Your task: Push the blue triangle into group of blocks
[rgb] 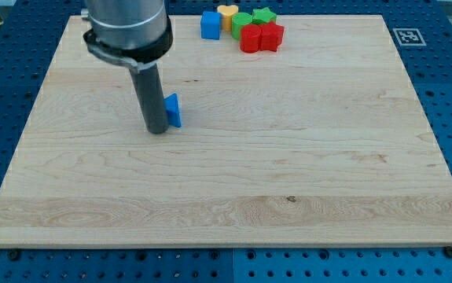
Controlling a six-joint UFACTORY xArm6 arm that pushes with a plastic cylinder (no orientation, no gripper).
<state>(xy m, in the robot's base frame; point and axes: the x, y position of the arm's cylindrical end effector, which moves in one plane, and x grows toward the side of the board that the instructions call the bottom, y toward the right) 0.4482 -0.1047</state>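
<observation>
my tip [157,130] is resting on the wooden board [304,181] left of centre, and it is sitting right against the left side of the blue triangle [174,110], touching it or very nearly so. the rod is partly hiding the triangle, so only the block's right part is showing. there are no jaws on this arm to be wide or narrow; it is ending in a plain rod and is holding nothing.

the placement is making sense for the task, as i judge it: the group is lying to the right and farther away, so being on the triangle's left is putting the tip behind the block for a shove to the right. for the far part of the travel the tip would probably need to be more on the near side too.

the group is sitting at the far edge of the board: a blue cube [210,24] on its left, a yellow heart [227,12], a green block [242,22], a green star [264,15], and two red blocks [260,37] nearest. they are touching or just beside one another, well apart from the triangle.

no containers are showing anywhere; the board is the only thing bearing the blocks.
</observation>
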